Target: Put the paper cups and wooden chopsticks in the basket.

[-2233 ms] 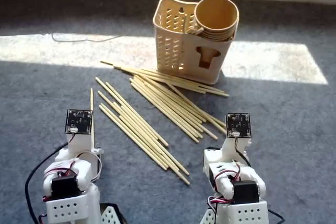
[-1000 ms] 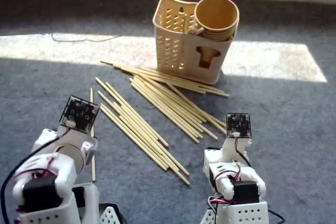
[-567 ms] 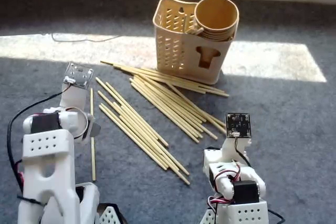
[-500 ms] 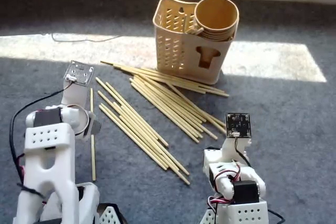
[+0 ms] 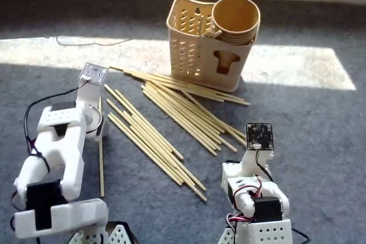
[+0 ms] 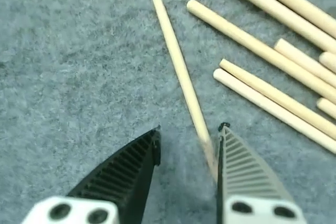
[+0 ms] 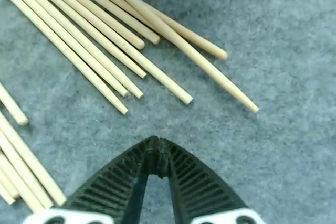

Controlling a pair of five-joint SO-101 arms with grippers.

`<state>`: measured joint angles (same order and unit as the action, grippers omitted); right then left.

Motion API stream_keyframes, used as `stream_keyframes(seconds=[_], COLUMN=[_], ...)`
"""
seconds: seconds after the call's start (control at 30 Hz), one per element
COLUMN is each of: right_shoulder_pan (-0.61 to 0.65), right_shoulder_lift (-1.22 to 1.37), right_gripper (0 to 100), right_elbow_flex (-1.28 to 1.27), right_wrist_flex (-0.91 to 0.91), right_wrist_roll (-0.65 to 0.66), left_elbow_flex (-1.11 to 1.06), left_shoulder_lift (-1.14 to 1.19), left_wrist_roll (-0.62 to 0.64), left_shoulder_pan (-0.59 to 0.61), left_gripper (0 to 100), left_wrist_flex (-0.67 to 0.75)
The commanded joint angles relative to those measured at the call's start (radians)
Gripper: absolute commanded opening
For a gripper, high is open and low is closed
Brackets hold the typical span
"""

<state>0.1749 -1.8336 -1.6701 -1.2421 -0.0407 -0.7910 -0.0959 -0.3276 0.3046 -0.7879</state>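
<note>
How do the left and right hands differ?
The left hand is open; the right hand is shut. The left hand hangs over a lone chopstick, the right over bare carpet beside the pile. The left has one pale finger; the right's are black. Both point downward.

We see a bright band of sunlight crossing the far grey carpet (image 5: 297,67) from left to right, broken by the cream perforated plastic basket (image 5: 197,55). The near carpet lies in soft, even shade.
</note>
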Motion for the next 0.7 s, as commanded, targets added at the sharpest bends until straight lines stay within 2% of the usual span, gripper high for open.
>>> stream_keyframes(seconds=[0.0,0.07,0.17,0.3,0.67], right_shoulder_pan=[-0.008,-0.008,-0.008,-0.008,-0.008], right_shoulder_lift=[-0.004,-0.004,-0.004,-0.004,-0.004], right_gripper=[0.5,0.5,0.5,0.5,0.5], right_elbow_flex=[-0.150,-0.150,-0.150,-0.150,-0.150], right_wrist_flex=[-0.010,-0.010,-0.010,-0.010,-0.010], right_wrist_roll=[-0.002,-0.002,-0.002,-0.002,-0.002], left_elbow_flex=[0.122,0.196,0.303,0.380,0.364], left_shoulder_lift=[0.099,0.160,0.242,0.312,0.252], left_wrist_roll=[0.060,0.095,0.094,0.094,0.094], left_shoulder_pan=[0.004,0.007,0.007,0.007,0.044], left_gripper=[17,16,9,1,0], left_wrist_flex=[0.002,-0.064,-0.157,-0.210,-0.219])
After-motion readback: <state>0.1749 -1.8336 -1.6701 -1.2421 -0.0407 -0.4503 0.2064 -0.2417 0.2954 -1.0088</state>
